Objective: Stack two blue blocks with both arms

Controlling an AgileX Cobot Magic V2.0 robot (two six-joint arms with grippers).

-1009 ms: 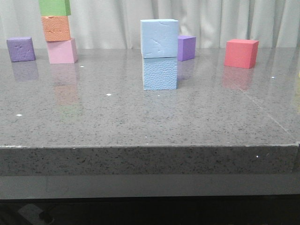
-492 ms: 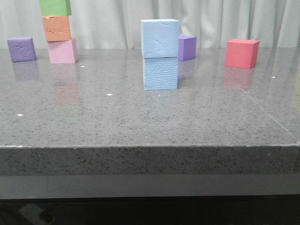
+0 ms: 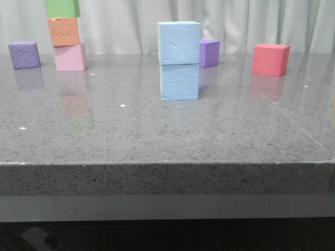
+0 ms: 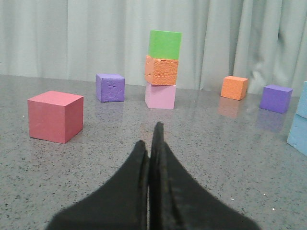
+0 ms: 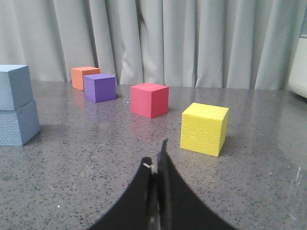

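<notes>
Front view had the two big pale sky-blue foam cubes dead centre on the speckled grey stone table [image 3: 157, 136]: the smooth-faced upper blue cube [image 3: 179, 43] sat squarely on the pebbled lower blue cube [image 3: 179, 81], nothing touching either. Neither arm showed there at all. A small purple cube [image 3: 209, 53] stood just behind the stack, a red cube [image 3: 270, 59] well to the right, and on the far left a pink-orange-green tower [image 3: 65, 36] beside another purple cube [image 3: 24, 55].

Left wrist view showed the left gripper [image 4: 151, 143], its black fingers pressed together on nothing, low over the table, plus a lone orange cube [image 4: 234, 87] the front camera missed.

Right wrist view brought the right gripper [image 5: 157, 160], likewise closed and empty, and a yellow cube [image 5: 204, 128] seen nowhere else; the blue stack sat apart at that picture's edge.

No readable writing or labels on anything.
</notes>
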